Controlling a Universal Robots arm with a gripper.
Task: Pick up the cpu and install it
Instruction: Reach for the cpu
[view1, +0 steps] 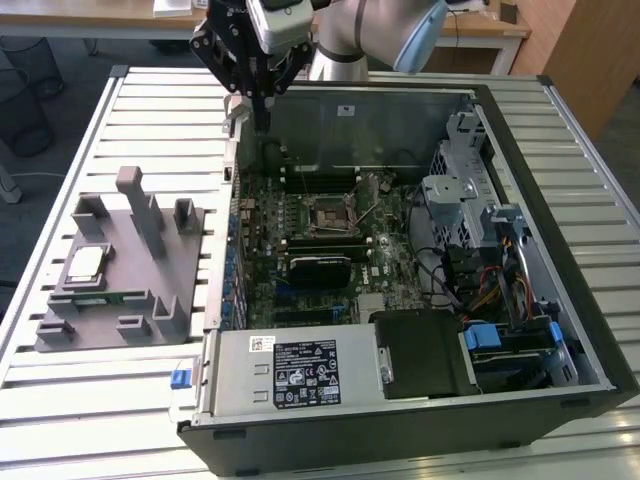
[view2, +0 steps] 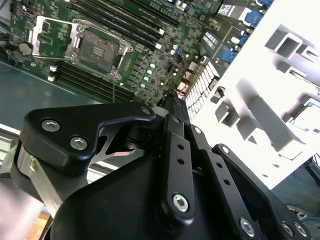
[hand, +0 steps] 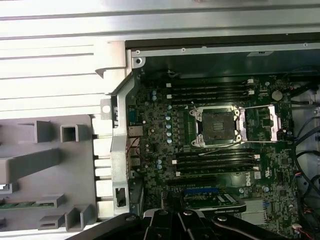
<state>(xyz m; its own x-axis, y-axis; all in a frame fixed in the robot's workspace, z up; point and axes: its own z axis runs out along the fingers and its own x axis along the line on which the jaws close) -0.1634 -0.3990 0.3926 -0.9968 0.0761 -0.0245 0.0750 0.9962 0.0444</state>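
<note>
We see the gripper clenched, empty, well apart from the cpu; descending clenched could knock it off its holder.

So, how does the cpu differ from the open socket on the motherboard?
The cpu is pale and silvery; the socket is dark. The cpu lies on the grey holder outside the case; the socket sits on the motherboard inside it. Both are roughly square.
</note>
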